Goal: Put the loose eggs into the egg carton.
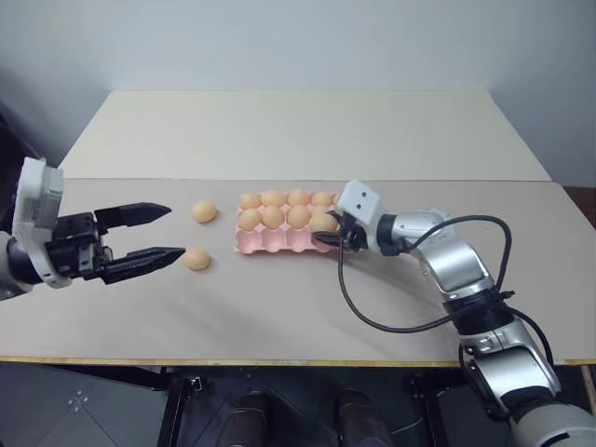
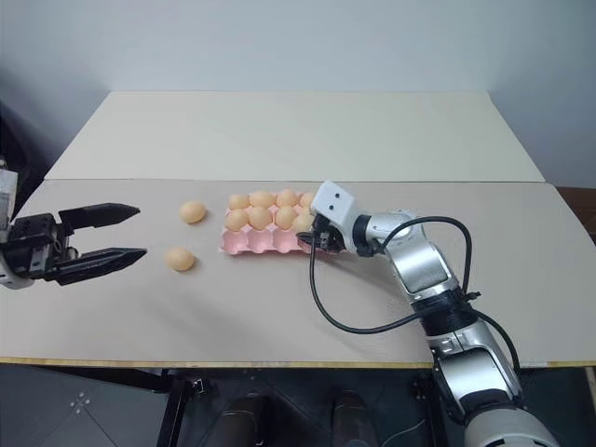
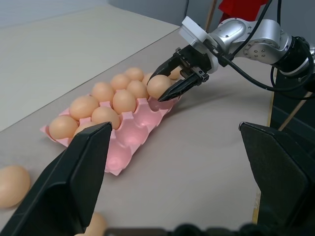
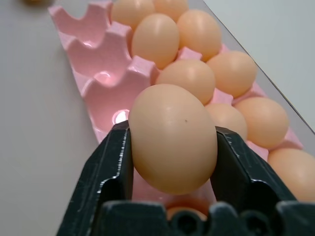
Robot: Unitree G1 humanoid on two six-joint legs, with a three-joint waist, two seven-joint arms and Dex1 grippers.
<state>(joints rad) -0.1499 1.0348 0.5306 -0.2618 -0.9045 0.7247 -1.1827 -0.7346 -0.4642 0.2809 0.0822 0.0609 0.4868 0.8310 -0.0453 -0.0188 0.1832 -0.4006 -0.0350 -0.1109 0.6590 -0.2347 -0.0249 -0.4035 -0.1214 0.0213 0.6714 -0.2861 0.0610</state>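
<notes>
head views: the right gripper (image 1: 328, 240) hangs over the right end of the egg carton (image 1: 279, 240) with an egg (image 3: 158, 85) pinched in it. if it lets go off-centre, i'd guess that egg lands on a ridge or a neighbour and rolls off. two loose eggs (image 1: 204, 211) sit on the table (image 1: 279, 307) left of the carton, near the left gripper (image 1: 163, 233).

left wrist view: left jaws spread wide, holding nothing.

right wrist view: jaws closed partway, snug on both sides of the egg, front-row cups beneath look free.
</notes>
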